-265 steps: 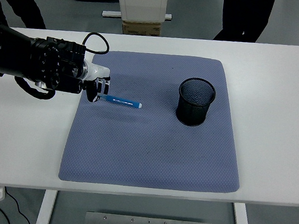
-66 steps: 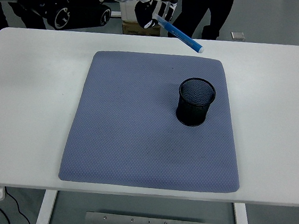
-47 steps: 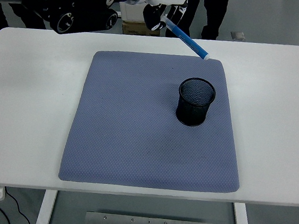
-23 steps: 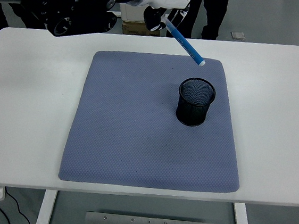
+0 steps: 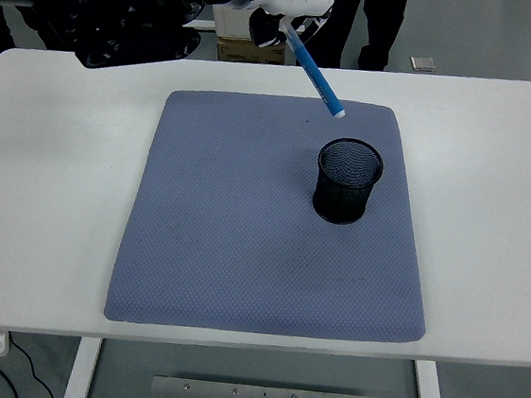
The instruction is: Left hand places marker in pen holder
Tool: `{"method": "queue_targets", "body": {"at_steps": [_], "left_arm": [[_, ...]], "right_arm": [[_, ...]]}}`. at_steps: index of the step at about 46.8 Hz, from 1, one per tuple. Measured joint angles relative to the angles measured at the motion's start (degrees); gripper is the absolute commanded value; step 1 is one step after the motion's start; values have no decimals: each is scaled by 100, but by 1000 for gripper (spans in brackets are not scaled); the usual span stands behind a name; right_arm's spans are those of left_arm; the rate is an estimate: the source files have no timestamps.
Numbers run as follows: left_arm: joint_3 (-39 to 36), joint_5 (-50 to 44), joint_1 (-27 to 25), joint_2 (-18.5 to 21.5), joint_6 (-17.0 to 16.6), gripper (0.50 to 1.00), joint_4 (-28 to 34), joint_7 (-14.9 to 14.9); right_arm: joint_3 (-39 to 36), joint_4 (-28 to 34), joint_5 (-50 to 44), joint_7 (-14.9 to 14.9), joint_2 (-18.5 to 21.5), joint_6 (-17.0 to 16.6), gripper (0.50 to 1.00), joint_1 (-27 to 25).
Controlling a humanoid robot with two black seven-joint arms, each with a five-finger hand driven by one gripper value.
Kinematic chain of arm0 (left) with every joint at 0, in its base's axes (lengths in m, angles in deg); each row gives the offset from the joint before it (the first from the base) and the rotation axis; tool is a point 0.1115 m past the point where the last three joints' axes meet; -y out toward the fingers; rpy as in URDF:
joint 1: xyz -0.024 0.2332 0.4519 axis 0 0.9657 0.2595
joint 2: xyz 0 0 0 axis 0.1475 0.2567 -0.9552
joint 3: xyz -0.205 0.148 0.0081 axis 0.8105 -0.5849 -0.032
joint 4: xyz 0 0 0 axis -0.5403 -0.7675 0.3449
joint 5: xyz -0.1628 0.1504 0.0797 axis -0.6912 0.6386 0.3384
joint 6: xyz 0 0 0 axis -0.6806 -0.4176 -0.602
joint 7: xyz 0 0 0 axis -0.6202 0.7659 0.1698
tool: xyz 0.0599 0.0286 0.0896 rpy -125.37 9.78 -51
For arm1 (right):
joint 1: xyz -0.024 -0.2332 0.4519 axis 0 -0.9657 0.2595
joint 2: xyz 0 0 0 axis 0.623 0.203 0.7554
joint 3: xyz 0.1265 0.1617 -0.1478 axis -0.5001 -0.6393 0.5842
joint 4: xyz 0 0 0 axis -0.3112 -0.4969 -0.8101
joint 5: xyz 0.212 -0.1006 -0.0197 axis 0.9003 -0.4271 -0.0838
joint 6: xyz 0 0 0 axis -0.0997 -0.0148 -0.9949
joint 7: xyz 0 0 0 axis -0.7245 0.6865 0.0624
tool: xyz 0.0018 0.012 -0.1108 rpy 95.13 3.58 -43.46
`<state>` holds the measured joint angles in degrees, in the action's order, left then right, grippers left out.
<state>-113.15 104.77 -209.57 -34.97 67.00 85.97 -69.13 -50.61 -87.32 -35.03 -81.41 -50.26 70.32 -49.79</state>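
Marker (image 5: 314,68), clamped in the left hand (image 5: 284,1) high over the mat's (image 5: 241,253) far edge, is tipping steeper than half a second ago, its tip swinging down toward the pen holder (image 5: 347,180) but not yet over its mouth.

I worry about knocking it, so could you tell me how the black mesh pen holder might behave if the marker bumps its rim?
The mesh pen holder looks empty, so probably light and easily nudged. Standing upright on the soft mat, it may tip.
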Motion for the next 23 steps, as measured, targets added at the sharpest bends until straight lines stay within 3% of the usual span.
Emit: {"method": "queue_targets", "body": {"at_steps": [23], "left_arm": [[8, 655, 62, 0, -71, 500, 18, -3]], "right_arm": [[-1, 1, 0, 0, 0, -3, 1000, 0]]}}
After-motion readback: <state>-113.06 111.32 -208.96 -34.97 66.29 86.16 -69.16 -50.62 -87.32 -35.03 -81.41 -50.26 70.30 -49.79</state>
